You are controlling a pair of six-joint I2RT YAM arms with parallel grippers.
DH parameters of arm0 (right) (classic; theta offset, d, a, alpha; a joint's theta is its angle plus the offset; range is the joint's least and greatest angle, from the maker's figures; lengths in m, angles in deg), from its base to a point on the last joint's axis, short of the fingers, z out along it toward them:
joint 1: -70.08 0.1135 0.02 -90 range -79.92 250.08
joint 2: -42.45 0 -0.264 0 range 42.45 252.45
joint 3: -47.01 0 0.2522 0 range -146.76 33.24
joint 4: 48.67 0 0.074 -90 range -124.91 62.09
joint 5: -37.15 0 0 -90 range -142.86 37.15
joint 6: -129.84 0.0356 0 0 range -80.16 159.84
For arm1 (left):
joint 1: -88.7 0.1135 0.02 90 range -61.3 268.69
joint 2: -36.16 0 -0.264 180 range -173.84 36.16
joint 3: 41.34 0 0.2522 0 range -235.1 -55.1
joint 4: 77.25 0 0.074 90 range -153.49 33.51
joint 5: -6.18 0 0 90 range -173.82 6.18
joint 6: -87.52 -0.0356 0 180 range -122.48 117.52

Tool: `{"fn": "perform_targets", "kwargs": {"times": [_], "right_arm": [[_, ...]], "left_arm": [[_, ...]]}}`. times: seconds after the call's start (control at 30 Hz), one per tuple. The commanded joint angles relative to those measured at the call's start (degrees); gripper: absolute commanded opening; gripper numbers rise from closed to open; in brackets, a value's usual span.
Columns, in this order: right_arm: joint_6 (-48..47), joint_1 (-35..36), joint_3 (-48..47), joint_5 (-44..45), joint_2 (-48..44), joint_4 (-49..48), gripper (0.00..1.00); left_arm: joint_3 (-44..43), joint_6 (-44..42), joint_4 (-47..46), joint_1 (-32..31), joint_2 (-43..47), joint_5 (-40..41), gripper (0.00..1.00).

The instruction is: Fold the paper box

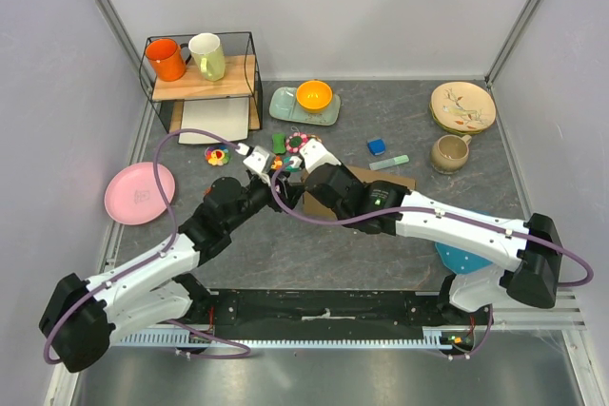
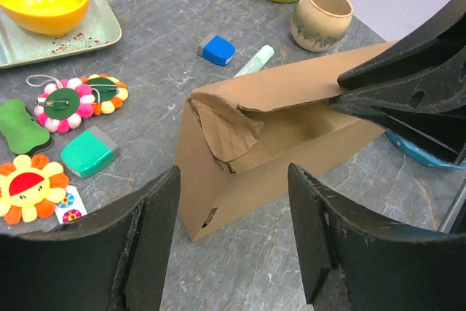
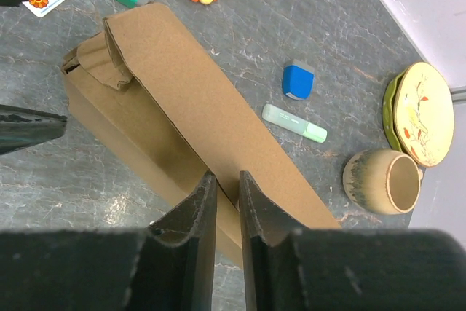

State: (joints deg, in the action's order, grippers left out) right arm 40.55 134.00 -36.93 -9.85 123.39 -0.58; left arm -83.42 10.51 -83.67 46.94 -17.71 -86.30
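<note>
Your paper box (image 1: pixel 385 179) is held up over the middle of the grey table (image 1: pixel 285 259), partly hidden under your two arms in the view from above. It is long and brown. It is not flat: one long flap stands up and leans over the rest like a roof.

Your right pincer (image 3: pixel 226 180) is over the long top edge of that flap. Its two fingers are close together, with only a thin gap, and the card edge sits in that gap, so the pincer is pinching the box. The left wrist view shows the same black fingers (image 2: pixel 408 71) meeting on the flap's edge, at the far end of the box.

Your left pincer (image 2: pixel 233 172) is wide and holds nothing. It hangs just in front of the box's short end, and you see that end between its two fingers (image 2: pixel 145 238). I cannot tell if the fingers touch the card. At this short end a small side flap (image 2: pixel 229 132) is bent and crumpled, curling into the box.

Beside the box, on the side away from you, lie a blue block (image 3: pixel 297 81) and a pale green pen (image 3: pixel 295 123), and a brown mug (image 3: pixel 382 180) stands a little farther off. Two flower toys (image 2: pixel 73 100) and a green block (image 2: pixel 87 152) lie near the crumpled end.
</note>
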Motion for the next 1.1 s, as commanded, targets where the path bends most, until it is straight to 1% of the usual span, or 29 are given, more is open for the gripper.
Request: {"fn": "perform_targets", "kwargs": {"times": [0.0, 0.13, 0.33, 0.43, 0.47, 0.6, 0.8, 0.93, 1.07], "right_arm": [[3.07, 0.33, -3.22, 0.33, 0.35, 0.65, 0.15], [4.03, 0.33, -4.44, -0.63, 0.53, 1.62, 0.11], [5.62, 0.33, -6.73, -2.92, 0.44, 3.29, 0.07], [5.88, 0.33, -7.79, -3.98, 0.35, 4.08, 0.06], [5.97, 0.33, -7.87, -4.15, 0.44, 4.26, 0.06], [6.15, 0.41, -8.05, -4.60, 0.44, 4.61, 0.05], [6.59, 0.41, -7.70, -4.25, 0.44, 4.87, 0.04], [6.58, 0.33, -7.61, -4.07, 0.53, 4.87, 0.04], [6.58, 0.41, -7.70, -4.33, 0.79, 4.79, 0.04]], "left_arm": [[-2.27, 0.54, -7.41, -0.25, -1.59, 0.11, 0.67], [-3.32, -0.42, -7.68, -0.96, -3.87, -0.68, 0.67], [-3.15, -2.53, -8.64, -1.92, -5.81, 0.72, 0.67], [-4.02, -3.59, -8.73, -2.01, -7.48, 2.30, 0.67], [-4.03, -3.68, -8.91, -2.01, -7.83, 3.96, 0.67], [-3.85, -3.50, -11.27, -2.01, -8.45, 6.17, 0.67], [-3.85, -2.71, -13.21, -2.10, -7.31, 5.65, 0.66], [-3.50, -2.36, -12.95, -2.10, -5.29, 4.68, 0.66], [-3.67, -2.71, -13.13, -2.19, -5.11, 5.38, 0.66]]}}
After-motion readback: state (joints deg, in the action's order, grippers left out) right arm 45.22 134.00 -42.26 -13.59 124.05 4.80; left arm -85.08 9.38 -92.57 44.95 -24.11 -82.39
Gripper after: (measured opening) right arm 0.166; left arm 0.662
